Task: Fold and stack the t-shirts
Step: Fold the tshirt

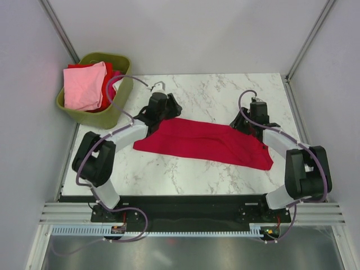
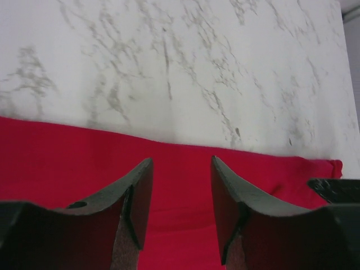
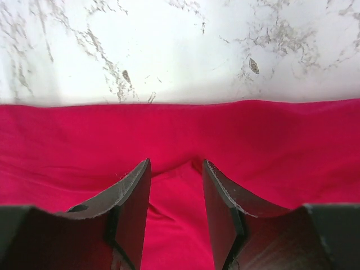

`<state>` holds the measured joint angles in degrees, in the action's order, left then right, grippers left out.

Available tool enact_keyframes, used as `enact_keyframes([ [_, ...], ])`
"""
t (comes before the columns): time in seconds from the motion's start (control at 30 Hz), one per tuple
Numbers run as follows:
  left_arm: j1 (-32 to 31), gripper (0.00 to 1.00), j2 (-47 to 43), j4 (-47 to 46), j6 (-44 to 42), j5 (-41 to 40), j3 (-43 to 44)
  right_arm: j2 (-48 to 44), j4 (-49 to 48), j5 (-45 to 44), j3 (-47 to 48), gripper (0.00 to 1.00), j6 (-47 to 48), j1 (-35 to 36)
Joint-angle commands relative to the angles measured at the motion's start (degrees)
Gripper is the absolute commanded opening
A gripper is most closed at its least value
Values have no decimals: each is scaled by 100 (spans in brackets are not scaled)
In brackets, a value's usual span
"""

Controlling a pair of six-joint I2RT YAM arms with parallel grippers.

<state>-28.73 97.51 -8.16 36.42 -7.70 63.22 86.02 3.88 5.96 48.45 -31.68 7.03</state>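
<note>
Crimson t-shirt (image 1: pixel 202 142), soft plain cloth, lay flattened in a long band across the middle of the white grey-veined marble table (image 1: pixel 214 90), running from near the left claw (image 1: pixel 162 117) down to the right and ending in a rumpled point before the right arm. Overhead view alone recorded the whole layout: an olive-green plastic basket (image 1: pixel 121 107) at the far left corner, well apart from the crimson shirt, holding a light pink t-shirt (image 1: pixel 84 87) draped over a darker red garment (image 1: pixel 111 79), and both arms reaching in from the near edge to the shirt's far hem. Wrist views alone recorded the jaws. Left claw (image 2: pixel 180 163): dark tapered fingers (image 2: pixel 135 191) stood apart, red cloth filling the gap and the ground beneath them, the shirt's smooth far edge just beyond the tips with bare marble past it. Right claw (image 3: pixel 175 164): fingers (image 3: pixel 132 191) likewise apart, over the cloth, a small raised pucker of fabric between the tips and soft creases spreading to either side; the straight hem ran across just beyond, marble above it. The left pair of tips did not press the fabric; whether the right pair actually pressed it could not be told. The overhead view showed both claws only as dark shapes at the upper edge of the shirt, left end and right end.
</note>
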Motion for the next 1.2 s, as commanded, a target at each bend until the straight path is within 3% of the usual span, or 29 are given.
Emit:
enact_keyframes([
  [0.0, -343, 52, 513, 43, 49, 382, 515, 353, -81, 116, 402, 49, 170, 44],
  [0.4, -1020, 49, 2033, 359, 884, 1341, 1912, 881, 78, 520, 482, 50, 268, 62],
  [0.8, -1091, 48, 2509, 790, 1112, 1395, 2370, 785, -19, 960, 113, 48, 198, 53],
  [0.9, -1091, 49, 2606, 790, 1139, 1412, 2440, 671, -10, 1100, 25, 42, 189, 53],
  [1.0, -1082, 48, 2772, 1053, 1148, 1491, 2615, 522, 16, 1275, -63, 28, 215, 62],
  [1.03, -1082, 48, 2799, 1080, 1156, 1509, 2642, 469, 16, 1337, -124, 17, 224, 53],
  [1.13, -1082, 48, 2861, 1168, 1156, 1518, 2722, 214, 51, 1618, -256, 0, 250, 53],
  [1.17, -1082, 49, 2852, 1168, 1156, 1518, 2731, 118, 78, 1663, -379, 0, 259, 53],
])
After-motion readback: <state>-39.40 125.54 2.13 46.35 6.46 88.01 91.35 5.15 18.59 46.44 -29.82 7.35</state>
